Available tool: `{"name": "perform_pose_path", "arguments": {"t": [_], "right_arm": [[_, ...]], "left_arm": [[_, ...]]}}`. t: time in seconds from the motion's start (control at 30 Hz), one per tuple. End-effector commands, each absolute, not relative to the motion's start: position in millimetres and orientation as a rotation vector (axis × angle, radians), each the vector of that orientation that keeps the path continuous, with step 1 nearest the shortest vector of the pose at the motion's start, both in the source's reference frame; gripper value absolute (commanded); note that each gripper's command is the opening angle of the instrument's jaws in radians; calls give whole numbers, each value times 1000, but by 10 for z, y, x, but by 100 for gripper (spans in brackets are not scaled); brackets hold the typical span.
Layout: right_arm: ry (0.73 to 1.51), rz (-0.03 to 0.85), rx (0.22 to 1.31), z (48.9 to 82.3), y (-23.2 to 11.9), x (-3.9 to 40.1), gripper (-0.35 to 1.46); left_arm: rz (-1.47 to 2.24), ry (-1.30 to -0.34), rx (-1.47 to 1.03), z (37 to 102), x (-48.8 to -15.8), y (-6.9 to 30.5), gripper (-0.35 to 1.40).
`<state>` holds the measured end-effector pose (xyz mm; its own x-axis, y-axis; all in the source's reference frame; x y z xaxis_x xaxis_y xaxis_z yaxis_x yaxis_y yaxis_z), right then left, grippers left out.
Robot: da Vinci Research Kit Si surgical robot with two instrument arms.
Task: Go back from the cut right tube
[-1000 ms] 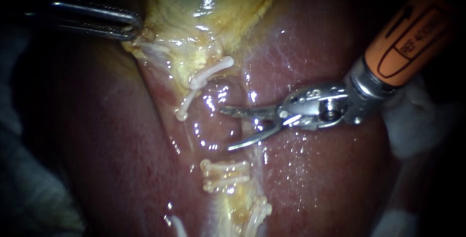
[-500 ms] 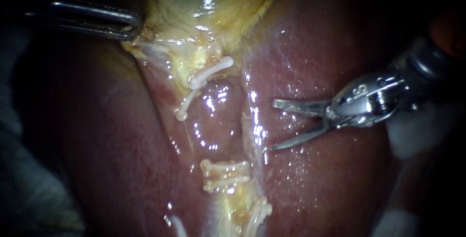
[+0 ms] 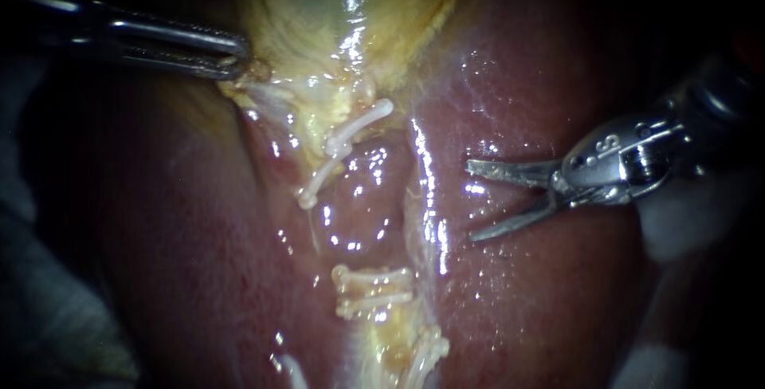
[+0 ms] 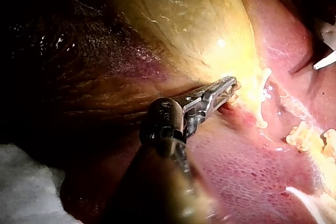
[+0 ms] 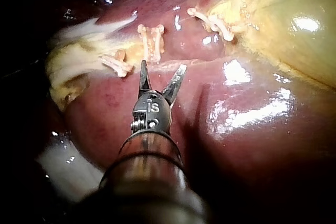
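The right tube (image 3: pixel 416 214) is cut, with a gap between the upper clips (image 3: pixel 351 135) and the lower clips (image 3: pixel 371 289). Just beside it, over the liver (image 3: pixel 542 293), the right instrument (image 3: pixel 470 202) hangs with its blades apart and empty. The endoscope view and the left wrist view show plainly the left instrument (image 4: pixel 228 86) clamped on the gallbladder (image 4: pixel 184 19) edge.
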<state>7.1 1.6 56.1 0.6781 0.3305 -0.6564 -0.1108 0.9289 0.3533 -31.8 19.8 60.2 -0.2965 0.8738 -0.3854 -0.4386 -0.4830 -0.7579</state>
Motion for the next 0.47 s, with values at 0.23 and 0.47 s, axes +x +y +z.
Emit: {"name": "perform_pose_path", "arguments": {"t": [0.23, 0.47], "right_arm": [[791, 250, 298, 561, 15, 70, 145], [806, 232, 346, 565, 15, 76, 145]], "left_arm": [[1891, -675, -1006, 617, -322, 196, -35], [1890, -684, -1005, 606, -315, 197, -35]]}}
